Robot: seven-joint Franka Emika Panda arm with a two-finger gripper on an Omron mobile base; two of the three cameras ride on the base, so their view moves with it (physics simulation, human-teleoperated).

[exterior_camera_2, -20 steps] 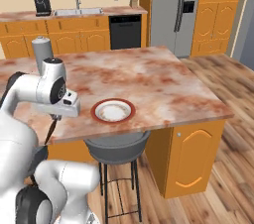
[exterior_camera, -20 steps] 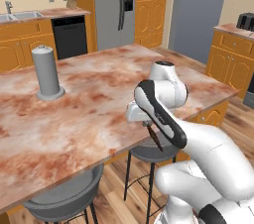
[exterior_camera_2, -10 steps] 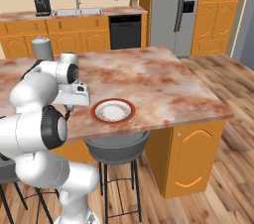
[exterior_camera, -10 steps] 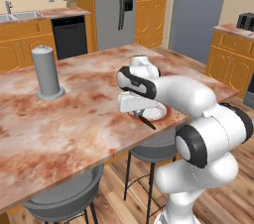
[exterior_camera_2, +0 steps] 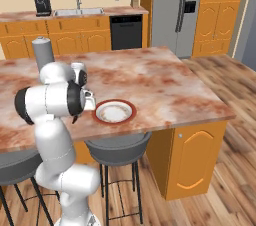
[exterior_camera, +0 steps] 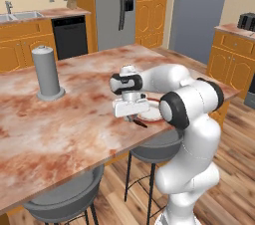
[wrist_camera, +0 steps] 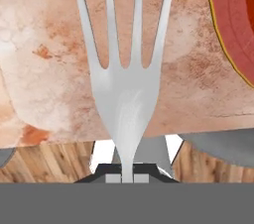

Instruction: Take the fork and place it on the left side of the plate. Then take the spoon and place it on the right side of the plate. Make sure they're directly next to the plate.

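Hand view puts the fork (wrist_camera: 125, 94) right before us, pinched in the closed fingers (wrist_camera: 127, 176) and hanging over the surface (wrist_camera: 44, 44) just left of the plate (wrist_camera: 234, 17). We judge the first step nearly done: next, lower it flat beside the rim and release.

fork (wrist_camera: 124, 94): silver four-tined head, tines pointing away over marbled counter near its edge; black handle (exterior_camera: 140, 123) slanting below the hand, apparently held off the surface | plate (exterior_camera_2: 114, 112): round, red-brown rim, white centre, flat on counter just right of fork | spoon: not identified
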